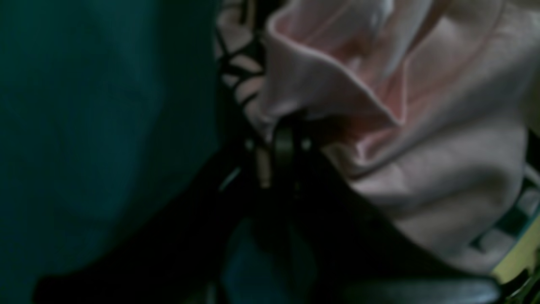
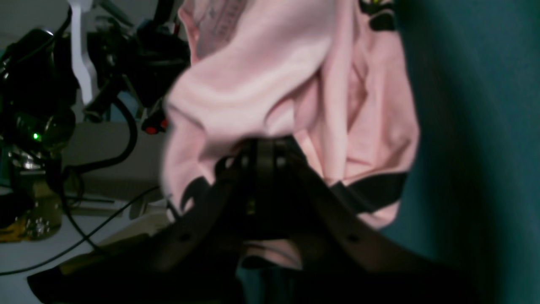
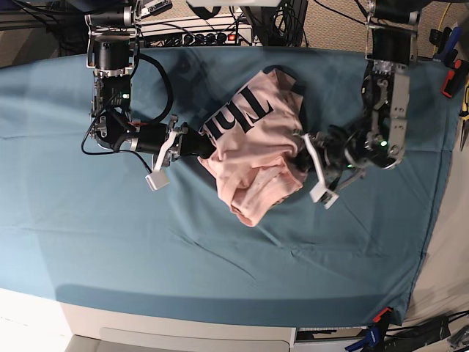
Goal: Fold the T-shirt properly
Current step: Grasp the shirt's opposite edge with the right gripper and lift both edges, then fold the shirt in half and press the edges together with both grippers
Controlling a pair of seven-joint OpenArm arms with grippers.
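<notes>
**Surroundings: bench and room**

Bench point(image 3: 88, 235) covered edge to edge by a teal cloth point(image 3: 220, 271), lightly creased. Pale front edge shows below the cloth. Black cables point(image 3: 289, 22) and an electronics box point(image 3: 201, 31) along the far side. Tan floor point(image 3: 333, 26) beyond. Red-handled tools point(image 3: 451, 73) at far right. Lighting even.

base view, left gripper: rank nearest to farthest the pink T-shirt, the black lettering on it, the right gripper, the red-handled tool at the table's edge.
From the left gripper, on the view's right:
1. Pale pink cotton T-shirt: clamped in the jaws at its right edge.
2. Large black lettering: up-left, on the shirt's upper panel.
3. Right gripper: across the shirt, on its left edge.
4. Red-handled tool: far right edge, the opposite way.
</notes>
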